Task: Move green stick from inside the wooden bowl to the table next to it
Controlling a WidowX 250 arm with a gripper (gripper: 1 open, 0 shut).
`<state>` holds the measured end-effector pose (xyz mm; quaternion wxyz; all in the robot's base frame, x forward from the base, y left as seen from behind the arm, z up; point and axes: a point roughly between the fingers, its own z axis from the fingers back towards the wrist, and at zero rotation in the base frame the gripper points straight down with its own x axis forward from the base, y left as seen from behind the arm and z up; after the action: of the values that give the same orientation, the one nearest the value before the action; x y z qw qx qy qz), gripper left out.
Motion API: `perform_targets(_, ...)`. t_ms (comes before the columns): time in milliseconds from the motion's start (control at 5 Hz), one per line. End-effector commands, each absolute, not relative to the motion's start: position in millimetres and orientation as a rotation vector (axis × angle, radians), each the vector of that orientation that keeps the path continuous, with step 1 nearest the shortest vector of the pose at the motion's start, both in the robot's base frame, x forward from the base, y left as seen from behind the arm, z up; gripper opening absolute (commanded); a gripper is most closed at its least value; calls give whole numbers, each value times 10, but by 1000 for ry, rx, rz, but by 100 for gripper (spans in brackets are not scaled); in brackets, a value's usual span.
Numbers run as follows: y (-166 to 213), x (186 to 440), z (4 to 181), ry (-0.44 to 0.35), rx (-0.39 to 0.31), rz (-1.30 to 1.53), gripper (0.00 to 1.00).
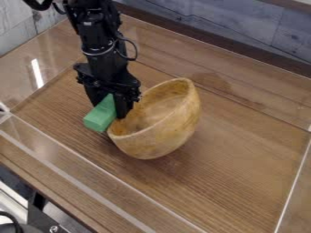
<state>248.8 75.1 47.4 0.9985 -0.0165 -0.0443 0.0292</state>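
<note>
The green stick (100,116) hangs tilted just left of the wooden bowl (158,118), its lower end close to or on the table (231,173). My gripper (109,102) points straight down and is shut on the stick's upper end. The black fingers (123,98) stand right against the bowl's left rim. The light tan bowl is tipped, with its opening turned toward the left and up. I see nothing lying inside the bowl.
Clear acrylic walls (145,205) run along the table's edges, close at the front and left. Open brown tabletop lies to the right of and in front of the bowl. The black arm (91,32) rises toward the upper left.
</note>
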Motion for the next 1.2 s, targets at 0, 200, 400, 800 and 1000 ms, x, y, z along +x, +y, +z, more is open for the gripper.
perform_targets(0,719,2511,535,-105,-31,55,0)
perform_targets(200,700,2500,527,-97,-36,61,0)
perform_targets(400,685,2494,522,-90,-41,67,0)
perform_targets(800,669,2482,521,-75,-52,83,0)
perform_targets(1000,665,2475,517,-67,-56,93,0)
